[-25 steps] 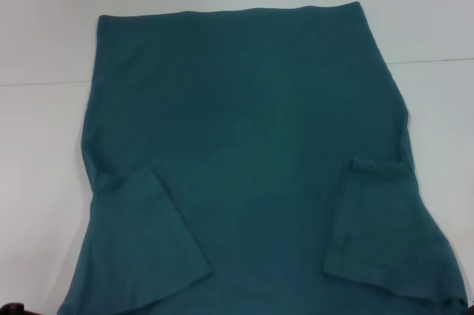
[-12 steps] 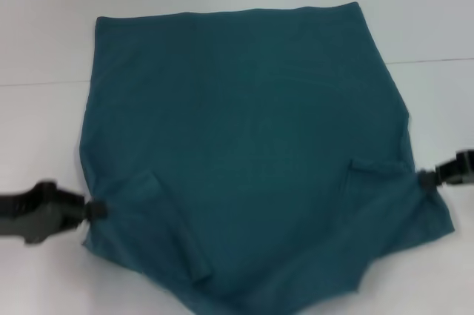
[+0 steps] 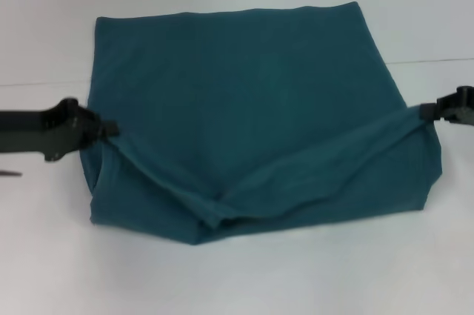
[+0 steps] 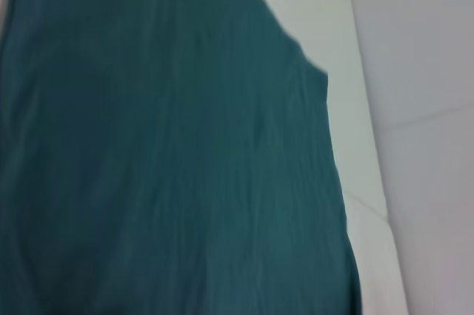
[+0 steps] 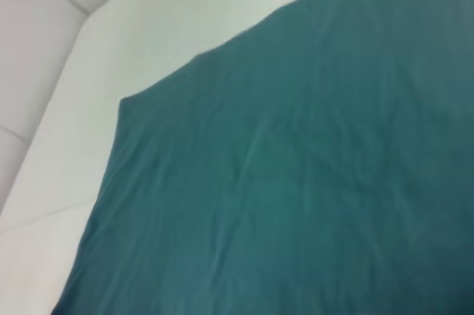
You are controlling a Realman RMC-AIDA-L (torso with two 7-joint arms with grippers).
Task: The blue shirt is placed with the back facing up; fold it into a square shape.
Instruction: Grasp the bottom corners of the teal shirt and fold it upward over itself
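Shirt-folding post, mid-fold. Blue shirt [image 3: 252,107] lies spread on the white tabletop [image 3: 237,278], back side up, no lettering showing, far hem flat and straight. I've got my left pincer [image 3: 111,130] clamped on the shirt's left edge and my right pincer [image 3: 427,113] clamped on the right edge, each pinching a corner of the near part and holding it lifted off the tabletop.

Why hold it like this? Two grips at matching height keep the near part taut enough to carry toward the far hem without bunching. It isn't perfectly taut though: the fabric sags between my pincers into a V, and the lowest bit drags near the middle of the near edge, where there's a small crumple.

Both wrist views show just teal fabric and tabletop, so no help on the finger detail there.

My guess is the fold is about half done. Next move needs both corners travelling evenly toward the far side, or the edge will land skewed and the square comes out lopsided.
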